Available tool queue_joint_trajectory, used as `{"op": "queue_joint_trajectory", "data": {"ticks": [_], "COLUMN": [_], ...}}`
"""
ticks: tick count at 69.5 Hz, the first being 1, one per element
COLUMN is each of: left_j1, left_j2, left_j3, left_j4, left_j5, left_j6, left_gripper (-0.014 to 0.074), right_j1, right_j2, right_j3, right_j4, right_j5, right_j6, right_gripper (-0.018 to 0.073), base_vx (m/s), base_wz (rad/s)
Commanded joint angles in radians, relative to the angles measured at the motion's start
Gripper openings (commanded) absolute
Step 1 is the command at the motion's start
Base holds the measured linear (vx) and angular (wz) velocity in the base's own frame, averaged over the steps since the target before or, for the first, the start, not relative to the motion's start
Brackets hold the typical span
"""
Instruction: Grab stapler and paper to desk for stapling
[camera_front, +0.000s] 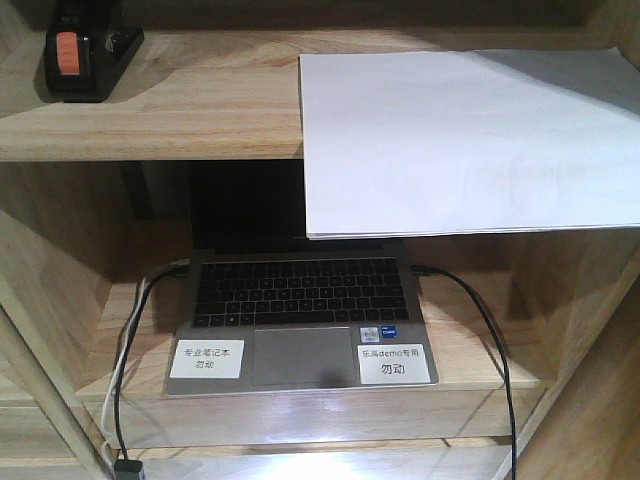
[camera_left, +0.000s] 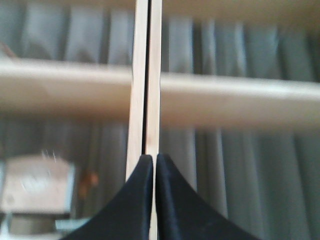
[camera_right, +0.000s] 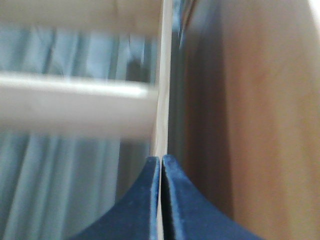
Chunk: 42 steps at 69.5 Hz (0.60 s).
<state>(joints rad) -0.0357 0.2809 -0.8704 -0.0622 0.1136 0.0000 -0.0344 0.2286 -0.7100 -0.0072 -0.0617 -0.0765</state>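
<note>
The black stapler (camera_front: 85, 55) with an orange-red patch stands at the far left of the upper shelf board in the front view. The white paper (camera_front: 470, 140) lies on the same board at the right, its front edge hanging over the shelf edge. Neither gripper shows in the front view. My left gripper (camera_left: 154, 159) is shut with nothing between its fingers, facing blurred shelf boards. My right gripper (camera_right: 161, 159) is also shut and holds nothing, close to a brown wooden panel (camera_right: 260, 115). The desk is out of view.
An open laptop (camera_front: 300, 320) with two white labels sits on the lower shelf under the paper, with cables (camera_front: 480, 320) running off both sides. Wooden shelf walls (camera_front: 50, 270) close in left and right. Grey curtains (camera_left: 250, 165) hang behind the shelf frame.
</note>
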Motion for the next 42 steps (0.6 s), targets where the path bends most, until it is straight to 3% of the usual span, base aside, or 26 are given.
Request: {"op": "queue_joint_trajectory", "data": {"ticks": [1, 15, 24, 33, 42], "left_j1": [-0.002, -0.002, -0.002, -0.002, -0.002], "left_j2": [0.079, 0.148, 0.158, 0.158, 0.158], "left_j3": [-0.063, -0.070, -0.070, -0.070, -0.070], "left_j4": [-0.009, -0.009, -0.009, -0.005, 0.000], "left_j5": [0.023, 0.116, 0.193, 0.246, 0.274], "left_j6": [-0.006, -0.006, -0.006, -0.006, -0.006], "left_gripper": [0.0018, 0.0142, 0.0315, 0.0534, 0.0705], "right_j1": [-0.004, -0.004, -0.004, -0.004, -0.004], "right_j2": [0.092, 0.190, 0.215, 0.221, 0.221], "right_j3": [-0.066, -0.087, -0.087, -0.087, -0.087], "right_j4": [-0.001, 0.044, 0.101, 0.104, 0.104], "right_j5": [0.047, 0.159, 0.227, 0.276, 0.288], "right_j6": [0.000, 0.000, 0.000, 0.000, 0.000], "right_gripper": [-0.0001, 0.0025, 0.0085, 0.0219, 0.0456], "base_vx": [0.00, 0.00, 0.00, 0.00, 0.00], "base_wz": [0.00, 0.00, 0.00, 0.00, 0.00]}}
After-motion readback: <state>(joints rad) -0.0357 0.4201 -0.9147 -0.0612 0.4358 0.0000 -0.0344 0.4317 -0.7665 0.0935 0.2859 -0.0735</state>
